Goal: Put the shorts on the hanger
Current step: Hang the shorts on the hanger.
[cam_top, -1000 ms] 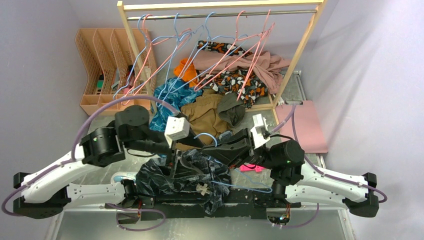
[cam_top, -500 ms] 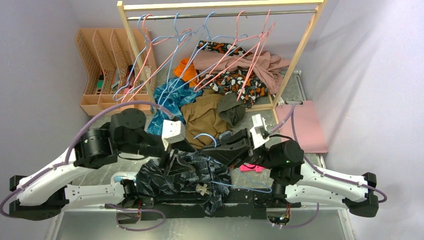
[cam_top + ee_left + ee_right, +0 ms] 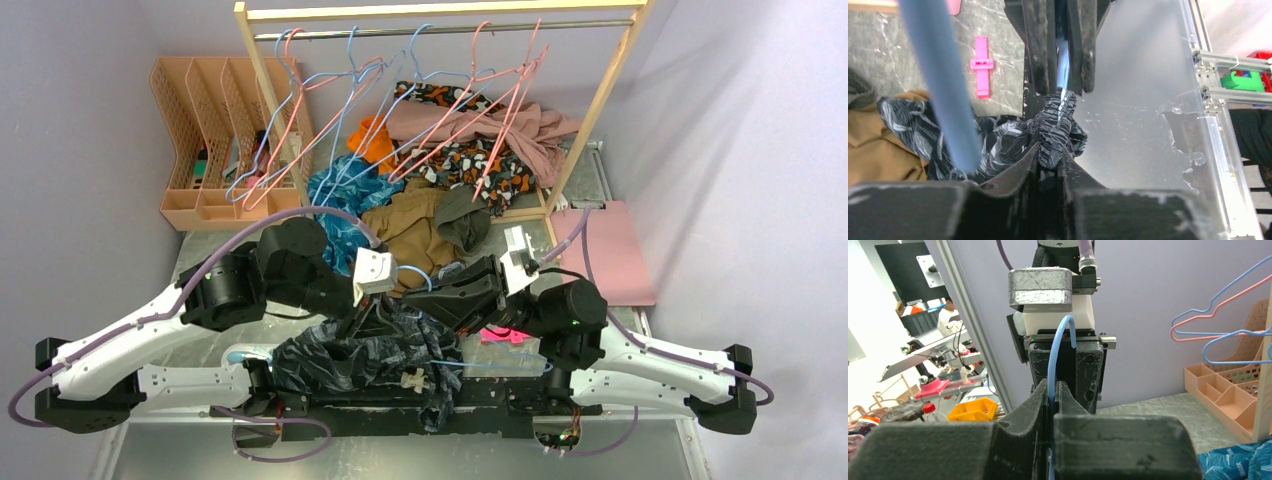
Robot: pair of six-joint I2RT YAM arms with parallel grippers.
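Arms converge: left end effector (image 3: 1049, 150) pinches the shorts (image 3: 1003, 140); right wrist view reveals right end effector (image 3: 1052, 392) clamping the hanger (image 3: 1050, 365).

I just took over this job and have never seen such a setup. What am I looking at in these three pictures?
Two robot arms are bolted at the near edge of a table. The wide picture looks down from above and behind them; the other two come from a camera on each wrist. The left tool is shut on a fold of the dark leaf-print shorts held up above the table. The right tool is shut on a thin light-blue wire hanger. Beyond lie a brown garment, a pink clip and a clothes rack.
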